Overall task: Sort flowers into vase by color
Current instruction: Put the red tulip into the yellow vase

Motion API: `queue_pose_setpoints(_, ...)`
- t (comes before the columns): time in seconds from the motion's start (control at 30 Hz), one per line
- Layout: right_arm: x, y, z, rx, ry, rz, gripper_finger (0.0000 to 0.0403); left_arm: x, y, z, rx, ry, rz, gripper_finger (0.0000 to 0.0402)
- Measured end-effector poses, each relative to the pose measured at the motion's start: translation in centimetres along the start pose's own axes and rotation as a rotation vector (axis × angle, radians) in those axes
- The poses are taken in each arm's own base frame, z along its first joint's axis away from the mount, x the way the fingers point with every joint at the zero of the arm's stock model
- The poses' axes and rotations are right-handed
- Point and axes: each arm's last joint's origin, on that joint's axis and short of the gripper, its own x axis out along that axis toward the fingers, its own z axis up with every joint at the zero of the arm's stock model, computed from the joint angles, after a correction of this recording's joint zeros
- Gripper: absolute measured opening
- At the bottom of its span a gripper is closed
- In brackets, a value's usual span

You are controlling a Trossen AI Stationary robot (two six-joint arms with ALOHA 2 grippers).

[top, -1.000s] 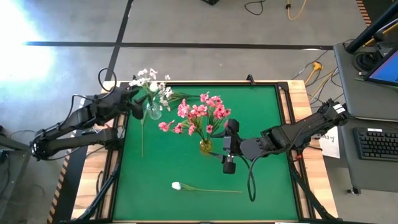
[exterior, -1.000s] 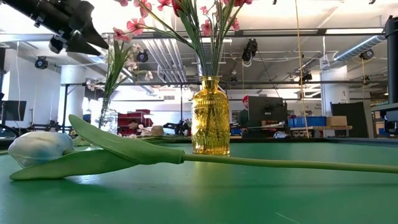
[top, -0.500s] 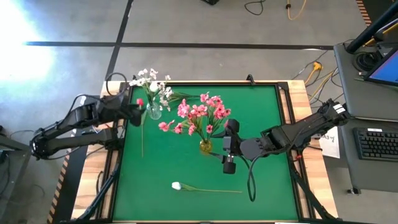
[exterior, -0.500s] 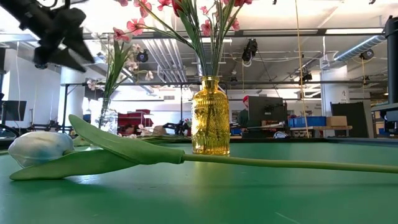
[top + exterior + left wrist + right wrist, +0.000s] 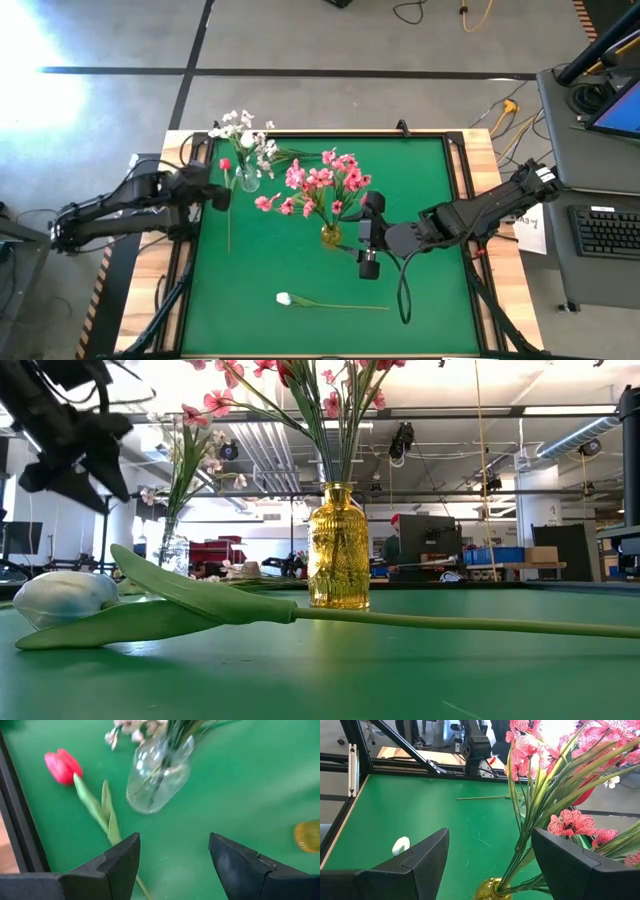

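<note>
A red tulip (image 5: 225,164) lies flat on the green mat along the left edge, its stem (image 5: 95,810) running toward the near edge. Beside it stands a clear vase (image 5: 247,181) holding white sprays (image 5: 245,130). A yellow vase (image 5: 330,236) at mid-table holds pink sprays (image 5: 325,185). A white tulip (image 5: 284,298) lies near the front edge. My left gripper (image 5: 172,865) hovers open above the red tulip's stem, tipped downward and touching nothing. My right gripper (image 5: 367,268) hangs open just right of the yellow vase (image 5: 492,890), with nothing between its fingers.
The mat is framed by a black rail and a wooden border (image 5: 480,150). Open green mat lies to the right and at the near left. Cables hang from my right arm (image 5: 403,295). A desk with a keyboard (image 5: 605,230) stands beyond the right edge.
My left gripper has drawn back from the clear vase toward the table's near-left, sinking and tipping its fingers further down while rolling. The red tulip's bloom, covered by the arm before, now shows. The flowers and vases have not moved.
</note>
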Motion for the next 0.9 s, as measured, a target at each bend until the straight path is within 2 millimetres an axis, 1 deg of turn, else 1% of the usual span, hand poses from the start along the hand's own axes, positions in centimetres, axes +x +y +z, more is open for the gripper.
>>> queue_pose_setpoints(0.17,0.0,0.0,0.0,-0.001,0.0,0.0,0.0276,1.7,0.1,-0.8,-0.011,0.064,0.067,0.0226)
queue_pose_setpoints(0.4,0.0,0.0,0.0,-0.002,0.0,0.0,0.0276,2.7,-0.2,-0.9,-0.022,0.094,0.109,0.0216)
queue_pose_setpoints(0.53,0.0,0.0,0.0,-0.003,0.001,0.0,0.0276,3.5,-0.4,-1.0,-0.02,0.143,0.138,0.0206)
queue_pose_setpoints(0.9,0.0,0.0,0.0,-0.003,0.002,0.0,0.0276,6.1,-0.4,-2.1,-0.026,0.253,0.263,0.0197)
